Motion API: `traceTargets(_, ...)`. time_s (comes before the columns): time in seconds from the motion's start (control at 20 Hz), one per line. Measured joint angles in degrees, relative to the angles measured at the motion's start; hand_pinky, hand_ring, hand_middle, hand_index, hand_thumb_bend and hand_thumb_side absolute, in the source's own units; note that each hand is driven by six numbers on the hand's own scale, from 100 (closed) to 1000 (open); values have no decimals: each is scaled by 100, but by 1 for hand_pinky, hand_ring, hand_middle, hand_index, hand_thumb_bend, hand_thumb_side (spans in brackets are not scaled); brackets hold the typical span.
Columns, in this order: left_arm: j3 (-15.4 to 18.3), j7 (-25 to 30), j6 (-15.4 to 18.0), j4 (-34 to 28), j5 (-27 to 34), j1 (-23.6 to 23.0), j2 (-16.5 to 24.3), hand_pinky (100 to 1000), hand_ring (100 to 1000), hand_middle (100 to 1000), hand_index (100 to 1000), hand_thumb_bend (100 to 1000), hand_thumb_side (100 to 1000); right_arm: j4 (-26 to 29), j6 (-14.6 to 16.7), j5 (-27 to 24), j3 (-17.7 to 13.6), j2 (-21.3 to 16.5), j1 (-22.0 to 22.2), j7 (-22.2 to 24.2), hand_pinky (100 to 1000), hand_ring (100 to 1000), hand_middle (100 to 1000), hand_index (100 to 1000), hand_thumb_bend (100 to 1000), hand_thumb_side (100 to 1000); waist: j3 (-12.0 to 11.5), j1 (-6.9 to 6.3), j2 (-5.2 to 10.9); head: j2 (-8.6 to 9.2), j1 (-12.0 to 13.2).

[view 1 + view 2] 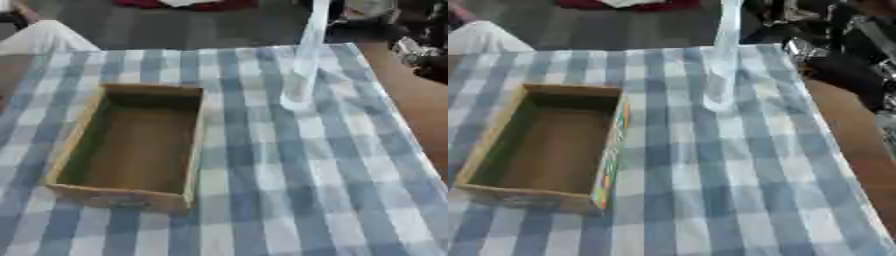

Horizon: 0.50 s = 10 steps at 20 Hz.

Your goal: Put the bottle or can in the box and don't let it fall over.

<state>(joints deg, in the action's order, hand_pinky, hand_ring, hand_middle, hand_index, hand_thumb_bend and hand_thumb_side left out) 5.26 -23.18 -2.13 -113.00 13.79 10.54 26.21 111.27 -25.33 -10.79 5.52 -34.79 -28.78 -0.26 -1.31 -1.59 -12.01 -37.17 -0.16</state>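
A tall clear bottle (302,70) stands upright on the checked cloth, far and to the right of the middle, with its top cut off by the upper edge. An open cardboard box (131,145) lies on the left half of the table with nothing inside, its long side running away from me. My right hand (833,55) shows as black and silver shapes at the upper right, beyond the table's right edge and apart from the bottle. My left hand shows in neither view.
A blue and white checked cloth (306,190) covers the table. Bare wood (416,115) shows along its right edge. Something white (44,37) sits past the far left corner, and a red thing (184,4) lies on the floor beyond.
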Motion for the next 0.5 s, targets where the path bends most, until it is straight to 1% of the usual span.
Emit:
traceTargets(0.15, 1, 13, -3, 0, 0, -46, -67, 473, 675, 678, 726, 100, 694, 14, 0, 100, 33, 85, 58, 36, 1000, 1000, 1000, 933, 100, 327, -25, -1, 15, 0, -7)
traceTargets(0.3, 3, 28, -4, -1, -16, -114, -110, 473, 676, 678, 727, 100, 695, 18, -9, 194, 80, 172, 115, 73, 1000, 1000, 1000, 937, 100, 331, -188, 10, 25, 1, -26)
traceTargets(0.5, 4, 36, 0, -3, -31, -155, -120, 471, 675, 677, 726, 100, 697, 49, -30, 316, 123, 258, 169, 106, 1000, 1000, 1000, 939, 100, 325, -198, 15, 25, 3, -31)
